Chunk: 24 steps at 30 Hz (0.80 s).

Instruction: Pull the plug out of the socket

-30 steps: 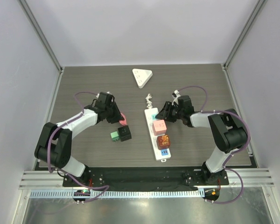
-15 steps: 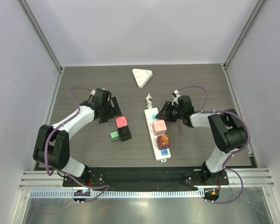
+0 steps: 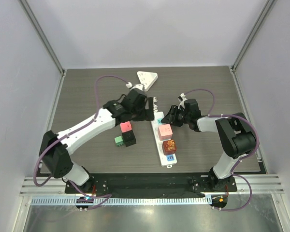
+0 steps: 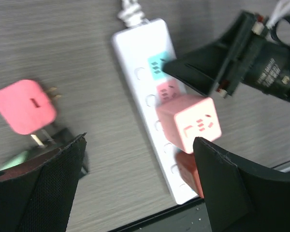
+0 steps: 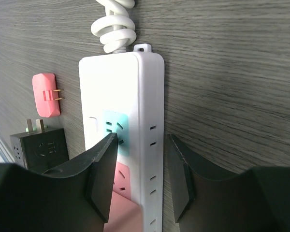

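Dark wood-grain table, walled on three sides. Left arm: stretched diagonally from near-left base toward table centre, wrist tipped down beside the far half of the strip. Right arm: folded at the right edge, elbow outward, forearm lying low and pointing left at the strip's cord end. White power strip: laid lengthwise mid-table, coiled white cord at its far end. Left gripper: spread wide, holding nothing, poised above the strip with the seated pink cube just inside its right finger in the wrist view. Right gripper: partly closed, astride the strip's cord end by the teal socket; pinching or merely resting, cannot tell. White triangular adapter: alone near the far edge. Pink cube plug: seated in the strip's second socket. Orange cube plug: seated next toward the near end. Loose on the table left of the strip, clustered: flat pink plug with prongs showing, black plug, green plug.
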Available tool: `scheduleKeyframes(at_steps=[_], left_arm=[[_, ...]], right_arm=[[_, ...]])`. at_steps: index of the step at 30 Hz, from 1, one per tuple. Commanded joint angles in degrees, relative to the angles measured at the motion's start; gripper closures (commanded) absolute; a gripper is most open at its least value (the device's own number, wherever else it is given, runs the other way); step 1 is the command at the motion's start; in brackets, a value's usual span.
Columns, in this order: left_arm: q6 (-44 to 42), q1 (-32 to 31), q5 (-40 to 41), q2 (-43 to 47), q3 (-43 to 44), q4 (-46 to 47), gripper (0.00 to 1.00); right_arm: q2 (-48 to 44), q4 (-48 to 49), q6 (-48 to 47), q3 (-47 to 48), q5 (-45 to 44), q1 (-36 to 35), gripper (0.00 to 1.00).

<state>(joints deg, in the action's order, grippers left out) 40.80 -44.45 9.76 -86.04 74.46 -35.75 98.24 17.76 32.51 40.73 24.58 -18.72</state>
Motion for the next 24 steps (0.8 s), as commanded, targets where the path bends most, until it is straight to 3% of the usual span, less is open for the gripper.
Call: scheduleKeyframes(at_steps=[1, 4, 12, 24], left_arm=[[1.83, -5.64, 6.23, -4.82, 5.16, -3.71, 0.08], [3.14, -10.21, 7.46, -10.89, 9.99, -5.38, 0.08], [6.4, -15.05, 10.37, -23.19, 20.72, -8.99, 0.03], [8.95, -16.55, 13.36, -27.43, 22.66, -9.96, 0.06]], right_arm=[[1.52, -5.63, -3.59, -0.74, -5.24, -0.53, 0.51], [1.34, -5.63, -3.51, -0.74, -5.24, -0.61, 0.51], [0.91, -5.72, -3.6, -0.92, -5.07, -0.53, 0.51], [0.03, -5.72, -3.42, -1.09, -4.63, -0.53, 0.5]])
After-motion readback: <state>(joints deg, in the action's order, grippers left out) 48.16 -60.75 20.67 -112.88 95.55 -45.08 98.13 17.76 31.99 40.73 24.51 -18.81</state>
